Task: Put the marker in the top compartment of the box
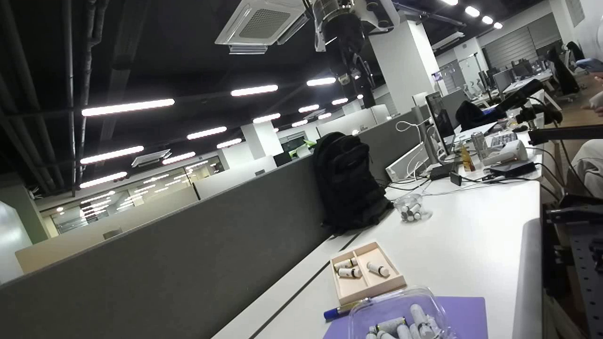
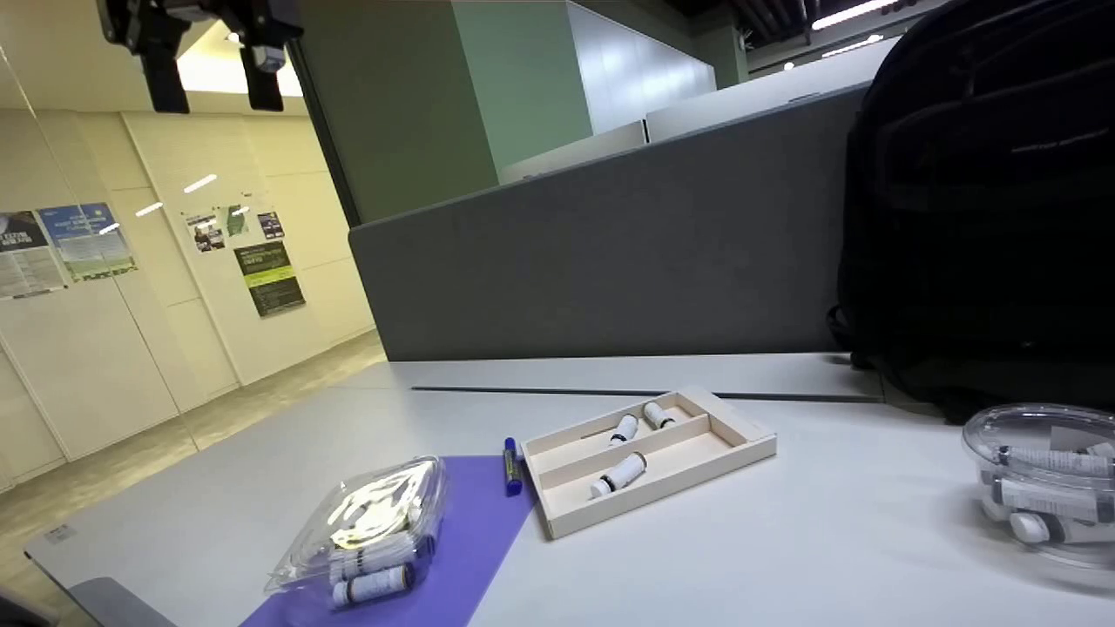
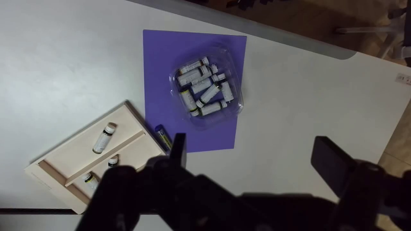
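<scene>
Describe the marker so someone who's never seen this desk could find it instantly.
On the white desk, find the purple mat. At its edge, close beside the divided wooden box, lies the marker. Its blue end sets it apart from the white-capped vials nearby.

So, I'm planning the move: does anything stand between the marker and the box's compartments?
Yes: the low end wall of the box. The marker lies outside it and probably needs lifting over; nothing else visible intervenes.
</scene>
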Robot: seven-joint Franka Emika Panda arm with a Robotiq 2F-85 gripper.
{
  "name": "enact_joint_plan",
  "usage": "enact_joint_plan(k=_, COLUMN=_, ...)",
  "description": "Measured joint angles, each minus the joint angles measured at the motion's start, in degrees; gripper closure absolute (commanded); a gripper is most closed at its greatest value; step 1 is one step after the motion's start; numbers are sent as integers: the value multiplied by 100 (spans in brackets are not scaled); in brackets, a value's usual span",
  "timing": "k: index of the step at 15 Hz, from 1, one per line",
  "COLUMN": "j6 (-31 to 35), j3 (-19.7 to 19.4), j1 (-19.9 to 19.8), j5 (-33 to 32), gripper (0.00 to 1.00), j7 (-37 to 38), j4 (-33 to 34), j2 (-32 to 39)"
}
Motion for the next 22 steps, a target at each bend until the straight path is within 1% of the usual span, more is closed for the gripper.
enact_joint_plan(k=8, j6=2, j3=23, j1=-34, j5=1, gripper=0, j7=-30, j4=-2, j2=10)
enact_joint_plan(k=11, j6=379, j3=43, j1=-68, j5=-42, gripper=0, j7=-191, j4=0, j2=191)
enact_joint_plan(k=14, j6=964, j3=130, j1=-72, j5=-179, gripper=0, j7=-431, j4=55, j2=753)
enact_joint_plan(k=18, j6=1694, j3=314, j1=-42, j5=-212, gripper=0, j7=-813, j4=279, j2=1845)
enact_joint_plan(k=22, j6=2076, j3=550, j1=-43, j5=-452, gripper=0, j7=-913, j4=764, j2=3008)
